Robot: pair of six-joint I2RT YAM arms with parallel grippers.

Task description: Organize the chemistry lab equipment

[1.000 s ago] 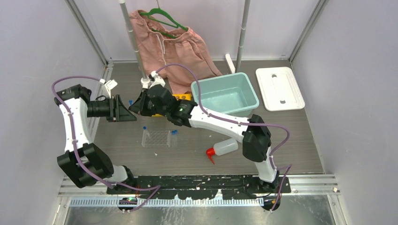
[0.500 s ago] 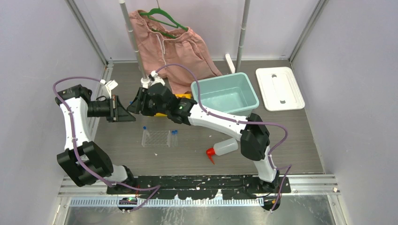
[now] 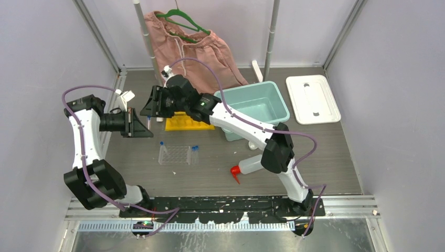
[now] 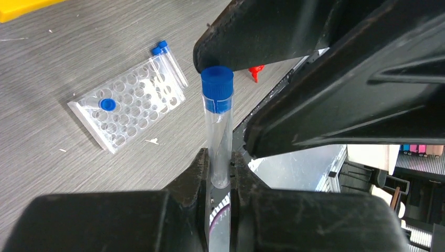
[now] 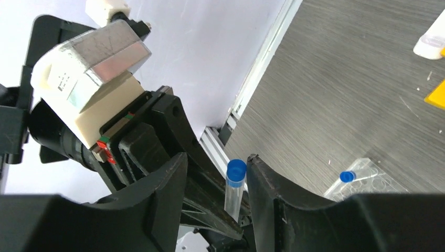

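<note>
One vial (image 4: 218, 121), clear with a blue cap, is the thing being handled: the left tool (image 4: 220, 173) is clamped on its bottom end, and it sticks out cap-first, up in the air over the left side of the tabletop (image 3: 315, 152). The right tool (image 5: 216, 178) has its jaws parted, one on each side of the cap and, as far as the right wrist view shows, touching neither side. The step looks like a hand-over back to the right arm. To do it well, the right tool should close evenly on the cap end before the left one lets go, so it does not clip the cap and lever the vial out of a grip that holds only its tip. The right arm should then move slowly toward the clear rack (image 3: 175, 154), which lies flat nearer the arms and already has one vial in it. Because the clamped end is the one that must enter a hole, a grip on the cap suits seating it better.
</note>
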